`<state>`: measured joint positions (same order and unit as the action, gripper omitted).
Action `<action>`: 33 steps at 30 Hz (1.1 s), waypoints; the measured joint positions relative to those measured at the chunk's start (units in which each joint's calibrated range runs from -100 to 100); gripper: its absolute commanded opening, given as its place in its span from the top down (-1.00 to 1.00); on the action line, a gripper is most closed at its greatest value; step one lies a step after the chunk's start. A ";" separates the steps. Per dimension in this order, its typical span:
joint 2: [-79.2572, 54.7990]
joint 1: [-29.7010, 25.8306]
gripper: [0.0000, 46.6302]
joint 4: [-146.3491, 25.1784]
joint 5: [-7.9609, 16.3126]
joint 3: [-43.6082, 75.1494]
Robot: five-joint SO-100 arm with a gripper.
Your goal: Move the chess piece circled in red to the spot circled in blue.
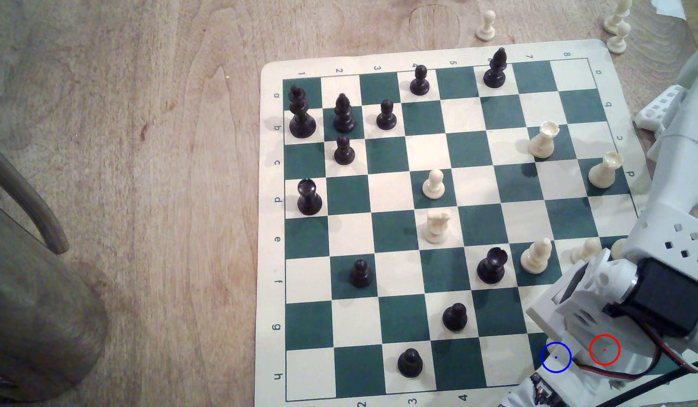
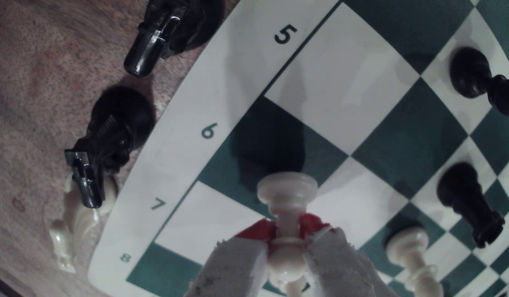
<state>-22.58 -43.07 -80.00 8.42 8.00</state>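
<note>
Cream pawn point(image 2: 286, 200) sits clamped by its neck in the pincer point(image 2: 286, 228), base hanging just above the green square point(image 2: 224, 160), apparently ready to set down.

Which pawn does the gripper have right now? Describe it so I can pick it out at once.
Start at the green-and-white chess mat, at its numbered border between 6 and 7. There the gripper, with red-tipped fingers, is shut on the cream pawn at its neck, the flared base over a dark green square. Unlike the black pieces and the other cream pieces nearby, it is the one held.
</note>
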 measured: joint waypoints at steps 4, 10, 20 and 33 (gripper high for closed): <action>-0.50 0.00 0.94 -1.35 -0.39 0.00; -0.75 0.00 0.93 -2.79 -0.88 0.00; -0.75 0.00 0.91 -1.75 -0.88 0.00; -2.26 0.00 0.23 -0.56 -0.54 1.27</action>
<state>-24.84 -43.07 -80.56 7.89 9.26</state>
